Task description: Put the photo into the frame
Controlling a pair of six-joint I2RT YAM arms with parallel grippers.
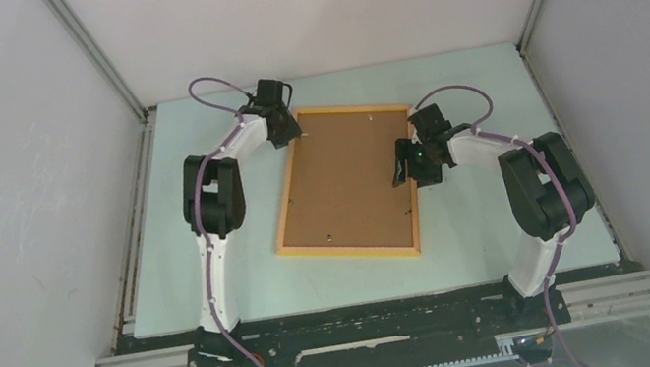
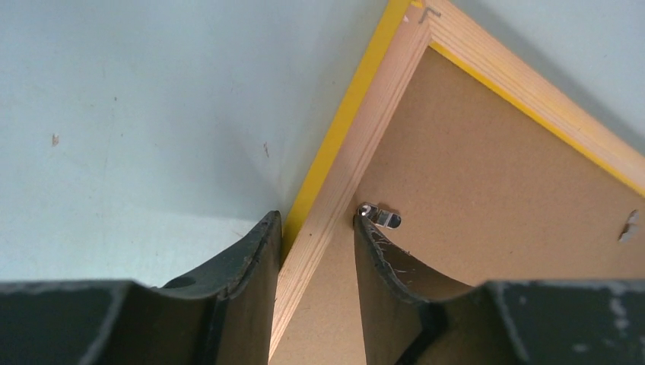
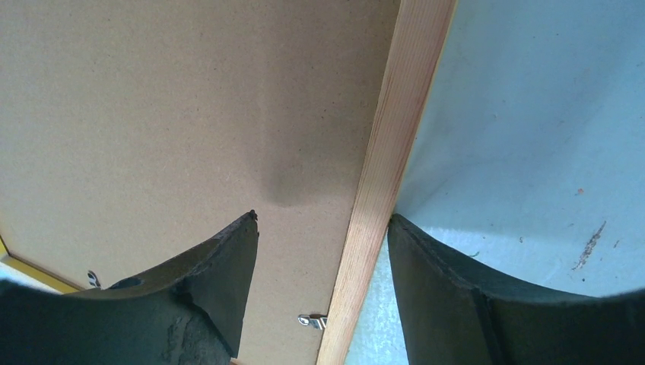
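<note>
The frame (image 1: 347, 251) lies face-down mid-table (image 1: 472, 249), a bit skewed, w/ a brown backing board (image 1: 350, 179) filling its opening. L gripper (image 1: 289, 134) is at the frame's upper-left corner. In the wrist view its fingers (image 2: 251, 266) straddle the wood rail, i.e. not clamped on it, w/ a small metal clip (image 2: 380, 218) just beside the inner finger. R gripper (image 1: 408, 170) is at the right rail, jaws apart & straddling it. The outer finger (image 3: 426, 266) touches the rail; the inner one sits over the board, no grasp.

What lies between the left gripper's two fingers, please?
The frame's pale wooden rail, seen in the left wrist view; the brown backing board sits just inside it.
</note>
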